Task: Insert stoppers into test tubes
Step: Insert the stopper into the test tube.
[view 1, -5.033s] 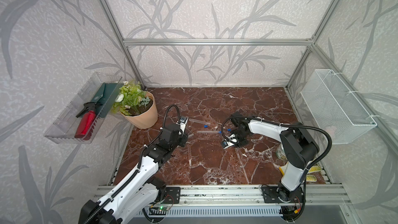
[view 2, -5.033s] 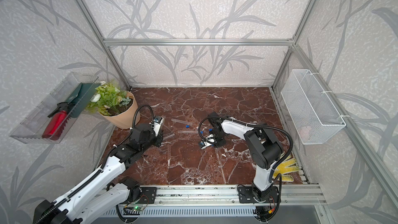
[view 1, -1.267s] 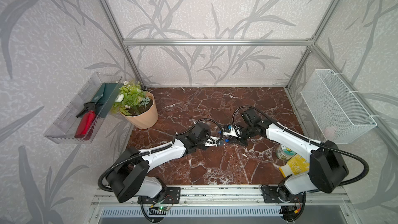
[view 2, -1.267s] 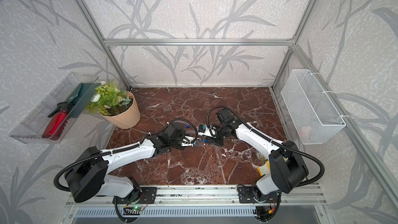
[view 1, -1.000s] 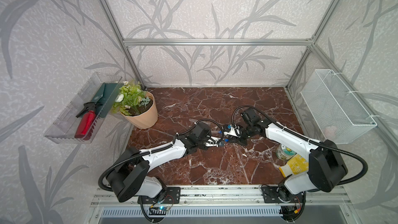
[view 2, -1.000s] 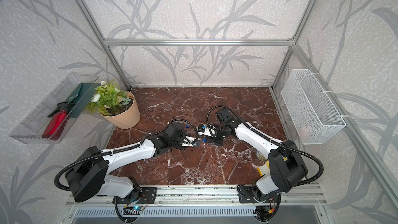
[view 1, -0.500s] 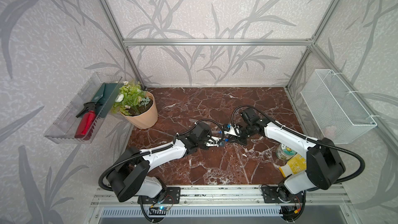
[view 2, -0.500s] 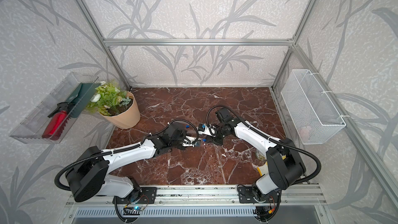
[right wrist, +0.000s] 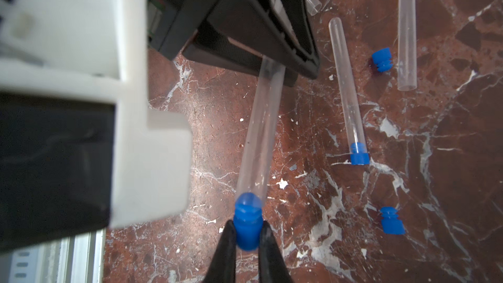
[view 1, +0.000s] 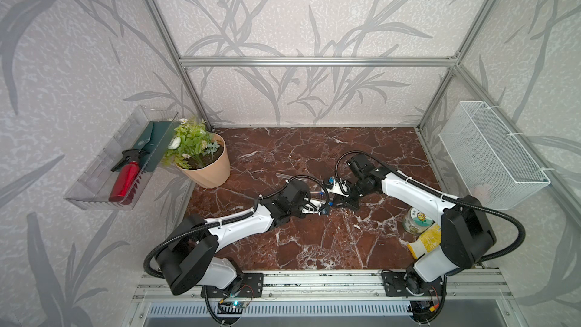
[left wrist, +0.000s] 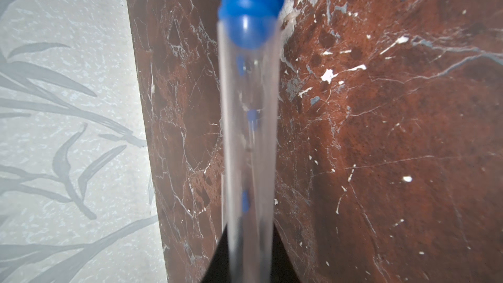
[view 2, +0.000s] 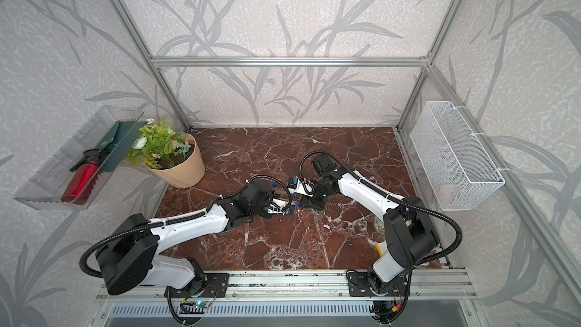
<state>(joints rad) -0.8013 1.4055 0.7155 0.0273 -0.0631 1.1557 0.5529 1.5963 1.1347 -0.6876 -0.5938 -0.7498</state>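
Since the held tube (right wrist: 258, 137) is thin, clear and smooth-walled, I judge it light, slippery and likely to crack if squeezed hard. I'd keep the hold on its body, well back from the mouth, and push only along its axis. My left hand (left wrist: 249, 262) is closed on it around the middle of its body, so the open mouth sticks out above the surface (view 1: 314, 246), around its middle, where the two hands meet.

The stopper (right wrist: 247, 221) looks like soft, springy plastic, tiny next to the fingers and easy to flick away. The place to pinch it is the plain cap end, leaving the ribbed plug free. My right hand (right wrist: 247, 234) is shut on exactly that part. The stopper's rounded nose sits inside the tube's mouth and its ribs are not yet in. I expect it to need a firm, straight press.

To look at, the stopper is bright blue with stepped ridges, and the tube is colourless and faintly frosted by scuffs. On the surface beside them lie a capped tube (right wrist: 347, 91), an open tube (right wrist: 407, 31) and two loose stoppers (right wrist: 382, 59).
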